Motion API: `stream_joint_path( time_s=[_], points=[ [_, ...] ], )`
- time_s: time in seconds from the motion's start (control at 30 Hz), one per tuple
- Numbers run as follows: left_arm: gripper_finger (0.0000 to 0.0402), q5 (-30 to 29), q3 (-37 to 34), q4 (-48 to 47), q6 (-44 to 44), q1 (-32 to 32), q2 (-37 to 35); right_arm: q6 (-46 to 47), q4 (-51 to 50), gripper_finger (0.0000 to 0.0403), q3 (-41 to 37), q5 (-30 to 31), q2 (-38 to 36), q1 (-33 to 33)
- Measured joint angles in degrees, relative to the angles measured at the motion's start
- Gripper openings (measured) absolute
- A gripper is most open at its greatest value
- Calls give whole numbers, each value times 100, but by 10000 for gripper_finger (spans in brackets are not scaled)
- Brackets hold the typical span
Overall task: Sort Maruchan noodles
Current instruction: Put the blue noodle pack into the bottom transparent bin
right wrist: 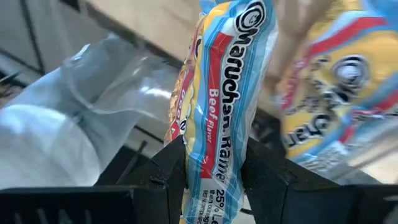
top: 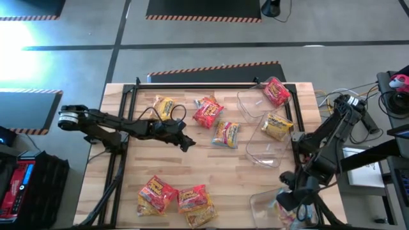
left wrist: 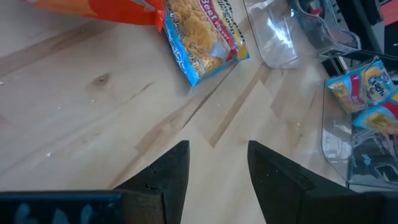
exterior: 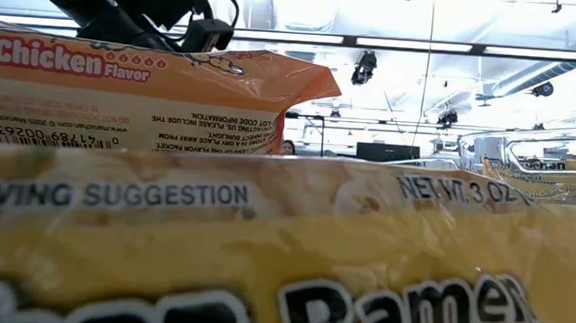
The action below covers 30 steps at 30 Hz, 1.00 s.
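Observation:
Maruchan noodle packets lie flat on the wooden table: a yellow one (top: 165,107), a red one (top: 208,112) and a light blue one (top: 225,134) in the middle, two red ones (top: 155,193) (top: 195,202) near the front edge. My left gripper (top: 186,142) (left wrist: 217,168) hovers open over bare wood near the light blue packet (left wrist: 202,37). My right gripper (top: 287,199) (right wrist: 214,155) is shut on a light blue beef packet (right wrist: 227,81) over the near right clear tub (right wrist: 93,93), beside another light blue packet (right wrist: 336,87). My right gripper pinches one end of the light blue beef packet (right wrist: 217,180) between its two fingers. The packet stands out beyond the fingers with its printed face showing, bowed between them. It is lifted clear above the tub, the gripper slanting down.
Two more clear tubs stand at the far right; one holds a red packet (top: 276,91), the other a yellow one (top: 276,126). A black frame rims the table's sides. In the low view a yellow packet (exterior: 281,271) and an orange chicken packet (exterior: 122,91) block the table.

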Motion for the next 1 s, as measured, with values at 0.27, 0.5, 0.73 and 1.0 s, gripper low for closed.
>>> stream_joint_path(
  time_s=[0.27, 0.5, 0.73, 1.0],
  points=[
    [146, -61, 0, 19, -14, -2, 0, 145, -862, 125, 2, 59, 220, 33],
    [146, -111, 0, 19, -16, 0, 0, 22, -975, 125, -2, 0, 520, 33],
    [146, -126, 0, 22, -16, 0, 0, -199, -965, 125, -2, -50, 857, 35],
    [146, -138, 0, 35, -102, 0, 0, -521, -979, 138, 58, -263, 1032, 30]
  ],
)
